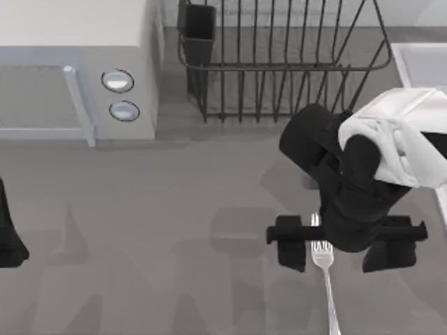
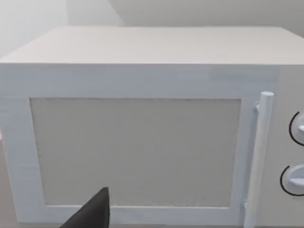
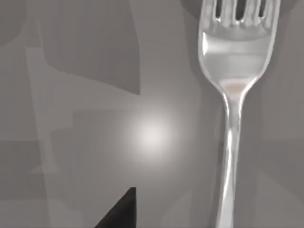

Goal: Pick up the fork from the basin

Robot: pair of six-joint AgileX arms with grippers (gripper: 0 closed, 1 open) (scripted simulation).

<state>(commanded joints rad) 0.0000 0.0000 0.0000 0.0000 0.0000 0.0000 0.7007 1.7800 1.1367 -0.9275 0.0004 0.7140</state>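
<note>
Fork (image 1: 323,262) flat on worktop (image 1: 174,230), tines toward rack, not in any basin I can see. Right hand (image 1: 347,246) directly over tine end, fingers spread wide, probably holding nothing. Lift not done. Left hand (image 1: 10,241) parked at left edge.

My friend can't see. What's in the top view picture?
The right gripper hangs over a silver fork lying on the grey table. A white microwave and a dark wire dish rack stand behind.

Shiny silver fork (image 1: 323,269) (image 3: 233,90), lying flat on grey tabletop, right of centre
</note>
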